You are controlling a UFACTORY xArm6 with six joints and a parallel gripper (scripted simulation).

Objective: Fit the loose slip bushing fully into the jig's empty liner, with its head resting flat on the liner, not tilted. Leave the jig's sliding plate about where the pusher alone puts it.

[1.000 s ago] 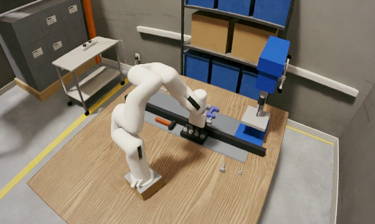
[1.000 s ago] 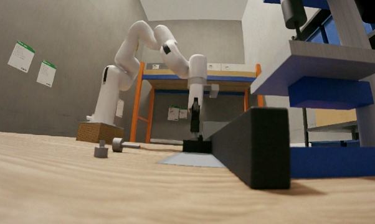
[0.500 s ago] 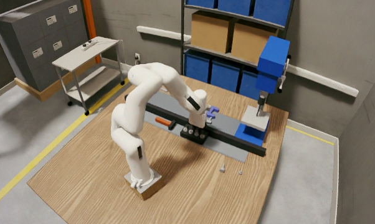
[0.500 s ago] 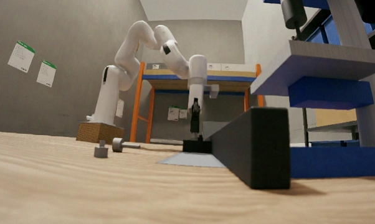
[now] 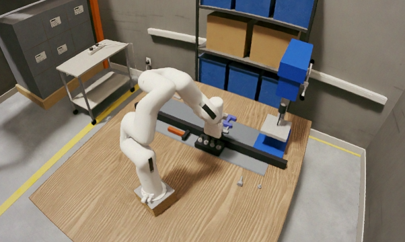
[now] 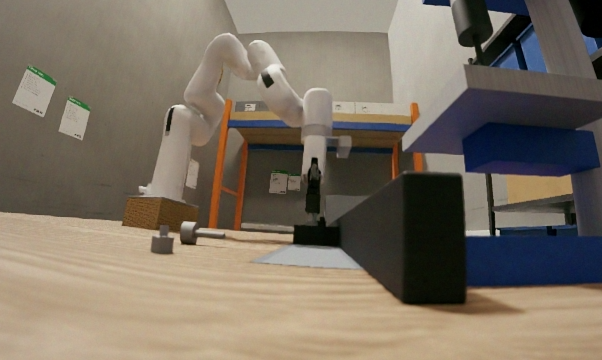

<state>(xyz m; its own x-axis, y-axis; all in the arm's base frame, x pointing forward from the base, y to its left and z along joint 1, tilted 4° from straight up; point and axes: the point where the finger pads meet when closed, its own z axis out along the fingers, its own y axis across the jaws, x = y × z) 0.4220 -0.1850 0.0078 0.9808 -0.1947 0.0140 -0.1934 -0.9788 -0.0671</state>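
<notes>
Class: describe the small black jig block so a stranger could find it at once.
Find the long black rail crossing the grey mat on the wooden table. The jig block sits against its near side, under the gripper. It alone carries a row of silver bushing heads.
</notes>
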